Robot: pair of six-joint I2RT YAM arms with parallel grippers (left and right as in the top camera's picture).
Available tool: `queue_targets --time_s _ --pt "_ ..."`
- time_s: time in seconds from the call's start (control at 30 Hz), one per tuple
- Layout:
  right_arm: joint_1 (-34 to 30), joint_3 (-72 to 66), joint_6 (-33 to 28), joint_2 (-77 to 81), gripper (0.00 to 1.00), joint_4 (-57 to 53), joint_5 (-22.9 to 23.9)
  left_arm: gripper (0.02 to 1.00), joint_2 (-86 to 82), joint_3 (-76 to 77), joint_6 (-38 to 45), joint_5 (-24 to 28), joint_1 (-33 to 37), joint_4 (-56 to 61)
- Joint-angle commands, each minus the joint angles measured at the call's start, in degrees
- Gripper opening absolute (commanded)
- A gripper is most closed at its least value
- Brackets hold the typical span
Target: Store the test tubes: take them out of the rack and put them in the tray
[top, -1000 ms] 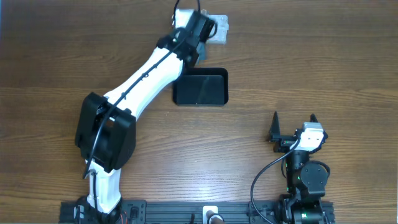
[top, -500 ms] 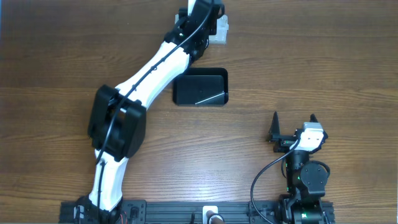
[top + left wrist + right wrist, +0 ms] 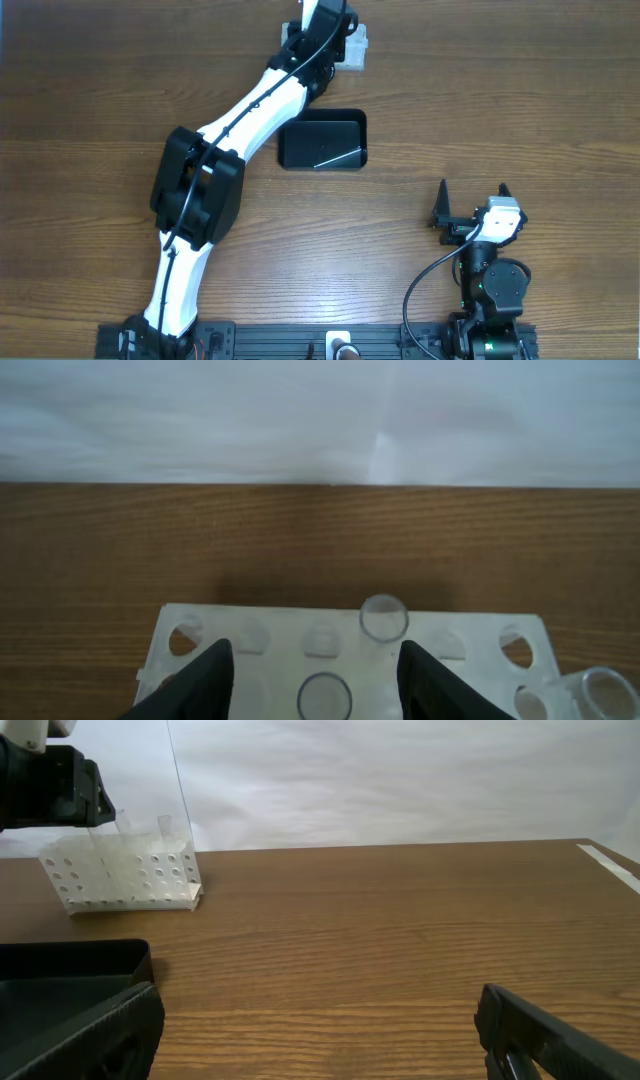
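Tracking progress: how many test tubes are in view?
4. Three stand in the rack: tube one between the left gripper's fingers, tube two beyond it, tube three at a corner. Tube four lies in the tray. The arm may hide others.

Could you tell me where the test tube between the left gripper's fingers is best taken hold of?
Grip the test tube by the short stretch just below its open rim, coming straight down from above. It stands upright in the rack, which hides its lower body, so probably only the top is free. The left gripper is open, a finger on each side.
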Motion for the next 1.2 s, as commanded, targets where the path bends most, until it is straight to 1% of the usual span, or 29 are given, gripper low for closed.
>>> queue_targets --time_s 0.03,0.5,0.57,1.0,1.2 --pt "-0.2 -0.3 0.3 0.1 0.991 -0.2 0.7 0.476 2.6 0.9 0.9 0.2 0.4 0.6" --pt "-0.2 -0.3 0.3 0.1 0.993 -0.2 0.7 0.257 2.7 0.9 0.9 0.7 0.4 0.6" --pt "-0.2 -0.3 0.3 0.1 0.991 -0.2 0.7 0.207 2.7 0.9 0.9 0.8 0.4 0.6" --pt "-0.2 -0.3 0.3 0.1 0.993 -0.2 0.7 0.152 2.4 0.9 0.9 0.9 0.4 1.3" --pt "-0.2 -0.3 0.3 0.1 0.993 -0.2 0.7 0.137 -1.5 0.9 1.9 0.9 0.4 1.3"
